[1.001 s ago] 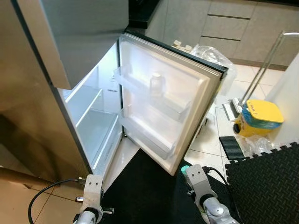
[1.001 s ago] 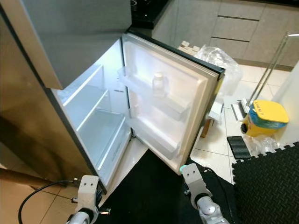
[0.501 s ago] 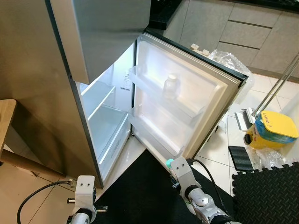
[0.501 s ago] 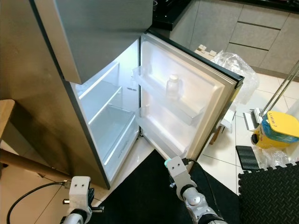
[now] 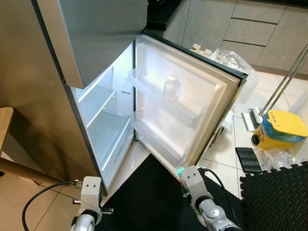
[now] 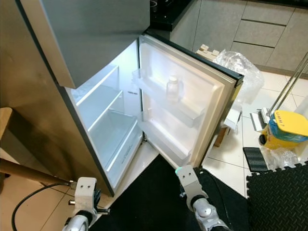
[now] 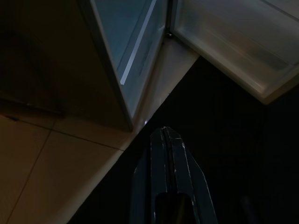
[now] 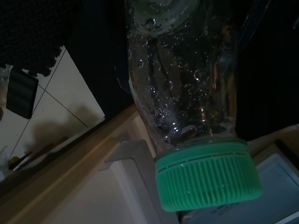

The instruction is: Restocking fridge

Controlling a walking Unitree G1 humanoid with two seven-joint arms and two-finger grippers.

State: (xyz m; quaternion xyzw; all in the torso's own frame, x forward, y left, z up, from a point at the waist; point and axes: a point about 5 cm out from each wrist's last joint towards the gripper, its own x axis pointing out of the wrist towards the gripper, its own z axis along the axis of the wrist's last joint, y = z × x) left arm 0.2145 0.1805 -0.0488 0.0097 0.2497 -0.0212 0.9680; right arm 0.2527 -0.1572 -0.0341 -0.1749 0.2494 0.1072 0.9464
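The fridge (image 5: pixel 57 86) stands with its lower door (image 5: pixel 192 96) swung wide. Its inner shelves (image 5: pixel 103 122) look bare. A white bottle (image 5: pixel 170 87) stands upright in the upper door shelf, above a lower door shelf (image 5: pixel 154 142). My right gripper (image 5: pixel 188 177) hangs low in front of the door's bottom corner, shut on a clear bottle with a green cap (image 8: pixel 208 175); bubbles show in the liquid. The cap peeks out as a green spot (image 5: pixel 180 170). My left gripper (image 7: pixel 167 135) hangs shut and holds nothing, above the black mat by the fridge's lower corner.
A black mat (image 5: pixel 154 197) lies under me, with a black foam mat (image 5: pixel 274 197) to its right. On the tiled floor to the right stand a yellow-lidded tub (image 5: pixel 278 129) and a plastic bag (image 5: pixel 236 60). A cable (image 5: pixel 38 202) loops at left beside a wooden edge (image 5: pixel 5 125).
The camera has swung, so the whole picture shifts. The fridge, door and white bottle stand as before. Both arms hang low as before.
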